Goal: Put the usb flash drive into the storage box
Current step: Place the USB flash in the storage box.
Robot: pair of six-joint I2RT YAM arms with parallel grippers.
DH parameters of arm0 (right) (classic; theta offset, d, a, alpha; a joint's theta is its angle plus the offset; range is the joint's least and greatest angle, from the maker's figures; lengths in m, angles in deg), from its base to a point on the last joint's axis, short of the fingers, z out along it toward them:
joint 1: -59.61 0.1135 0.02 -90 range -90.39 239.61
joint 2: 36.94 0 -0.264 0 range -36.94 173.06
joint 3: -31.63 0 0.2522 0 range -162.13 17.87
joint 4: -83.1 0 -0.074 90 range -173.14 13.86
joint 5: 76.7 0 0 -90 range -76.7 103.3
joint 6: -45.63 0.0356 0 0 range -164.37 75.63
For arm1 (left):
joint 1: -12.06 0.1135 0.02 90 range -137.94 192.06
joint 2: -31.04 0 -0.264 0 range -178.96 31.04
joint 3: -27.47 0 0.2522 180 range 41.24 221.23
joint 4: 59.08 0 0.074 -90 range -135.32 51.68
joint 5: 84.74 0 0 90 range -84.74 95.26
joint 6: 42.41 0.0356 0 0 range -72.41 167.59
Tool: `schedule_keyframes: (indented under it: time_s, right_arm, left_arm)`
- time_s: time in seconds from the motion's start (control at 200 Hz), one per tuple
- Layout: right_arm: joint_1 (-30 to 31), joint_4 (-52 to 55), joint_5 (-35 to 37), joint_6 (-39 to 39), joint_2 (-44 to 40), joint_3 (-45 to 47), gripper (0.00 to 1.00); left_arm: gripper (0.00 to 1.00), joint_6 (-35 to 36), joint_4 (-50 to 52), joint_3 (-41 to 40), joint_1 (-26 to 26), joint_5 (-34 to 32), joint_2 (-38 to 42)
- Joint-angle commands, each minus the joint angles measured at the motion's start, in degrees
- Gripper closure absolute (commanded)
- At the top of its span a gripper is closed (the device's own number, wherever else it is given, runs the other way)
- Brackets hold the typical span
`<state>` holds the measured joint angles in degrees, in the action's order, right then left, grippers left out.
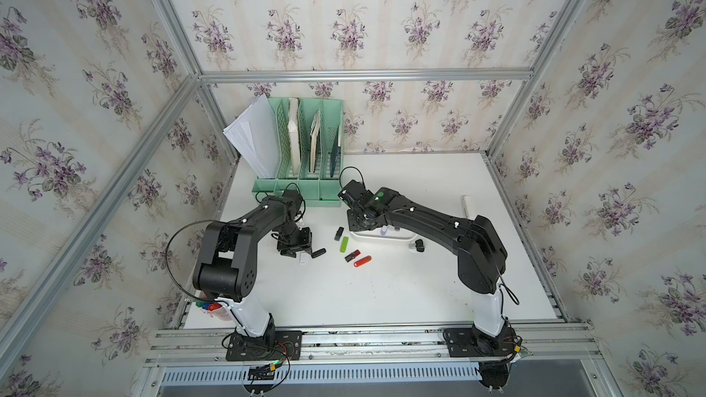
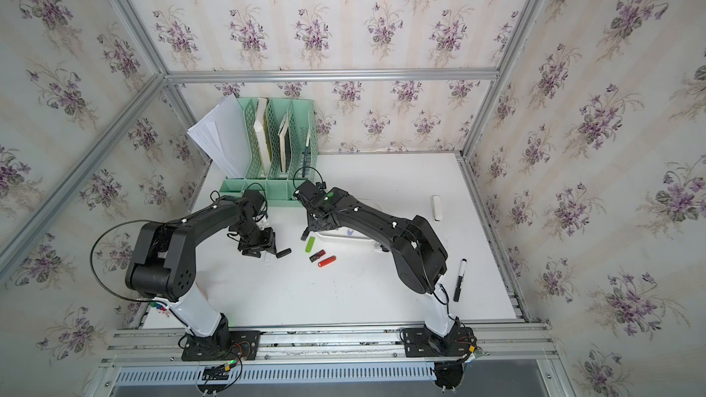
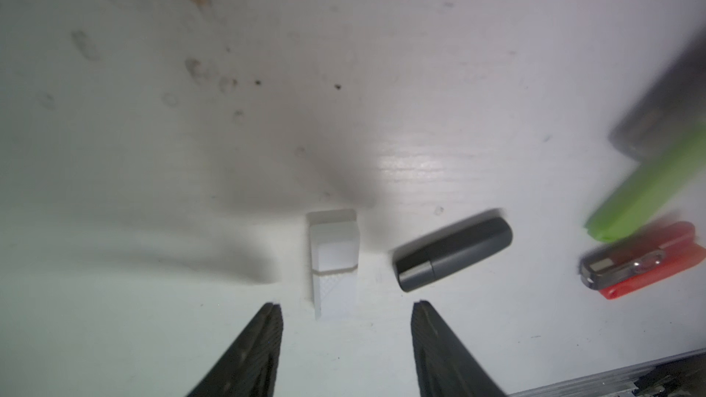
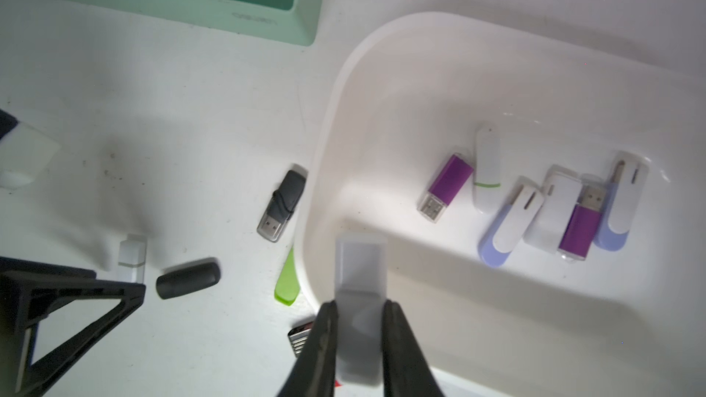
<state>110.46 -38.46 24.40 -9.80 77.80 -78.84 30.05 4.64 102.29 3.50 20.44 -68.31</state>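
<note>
The right hand was clamped on a pale usb flash drive, the storage box just below it. The left hand stood apart, a white drive lying just ahead on the tabletop.

storage box: mostly hidden under right arm | green drive: blurred, cut off at frame edge

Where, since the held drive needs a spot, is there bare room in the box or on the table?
The storage box floor near the white drive in the right hand is bare; the clustered drives crowd the other end. The table is bare between the red drive and the arm bases; crowded between left hand and box.
</note>
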Motion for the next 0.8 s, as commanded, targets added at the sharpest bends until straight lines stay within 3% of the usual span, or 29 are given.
schedule_keyframes:
  time_s: [0.0, 0.794]
  right_arm:
    - [-2.2, -1.8, 0.5, -2.2, 0.9, 0.6, 0.85]
    - [-6.0, -7.8, -1.9, -5.4, 12.3, -1.5, 0.87]
  left_arm:
    - [0.41, -0.6, -0.2, 0.5, -0.4, -0.8, -0.7]
    - [0.41, -0.2, 0.5, 1.9, -1.0, -2.0, -2.4]
